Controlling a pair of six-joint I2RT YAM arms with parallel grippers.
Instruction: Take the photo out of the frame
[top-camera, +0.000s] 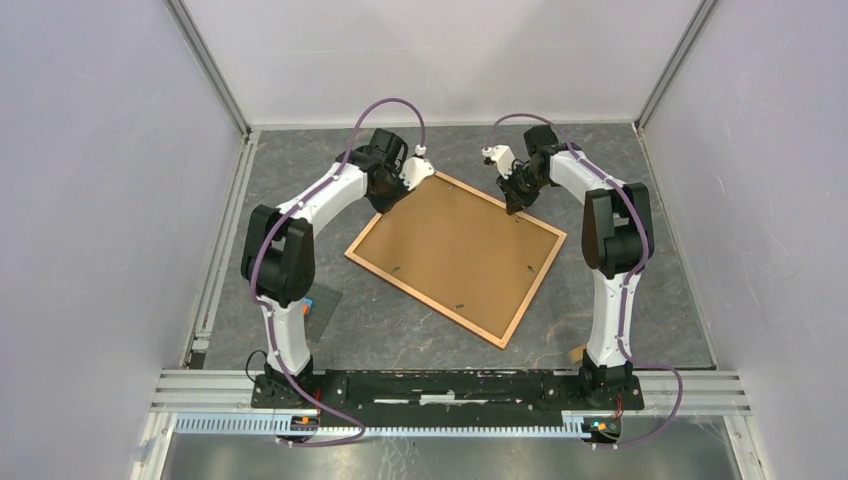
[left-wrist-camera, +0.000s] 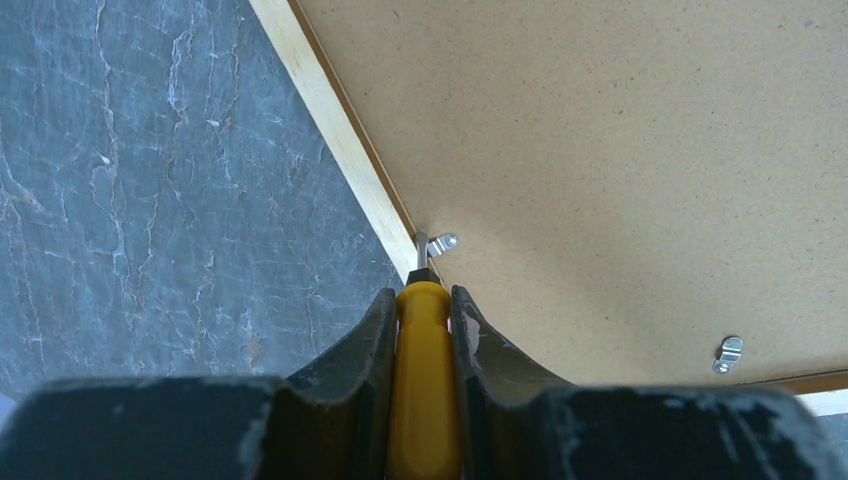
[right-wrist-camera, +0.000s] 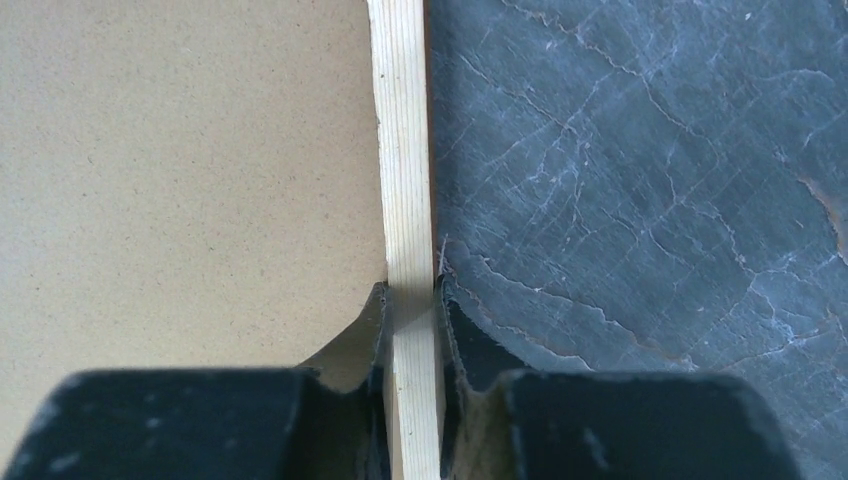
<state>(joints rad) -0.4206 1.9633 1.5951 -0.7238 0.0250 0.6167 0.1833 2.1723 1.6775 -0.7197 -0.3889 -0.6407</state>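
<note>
The frame (top-camera: 455, 255) lies face down on the table, its brown backing board up and its wooden border (left-wrist-camera: 335, 140) around it. The photo is hidden under the board. My left gripper (top-camera: 392, 192) is at the frame's far left edge, shut on a yellow-handled screwdriver (left-wrist-camera: 425, 380) whose metal tip touches a small clip (left-wrist-camera: 440, 243). A second clip (left-wrist-camera: 729, 352) sits to its right. My right gripper (top-camera: 514, 200) is at the far right edge, its jaws shut on the wooden border (right-wrist-camera: 410, 300).
A small grey plate with an orange block (top-camera: 318, 303) lies by the left arm's base. The dark marbled tabletop (right-wrist-camera: 650, 200) surrounds the frame. White walls stand on three sides.
</note>
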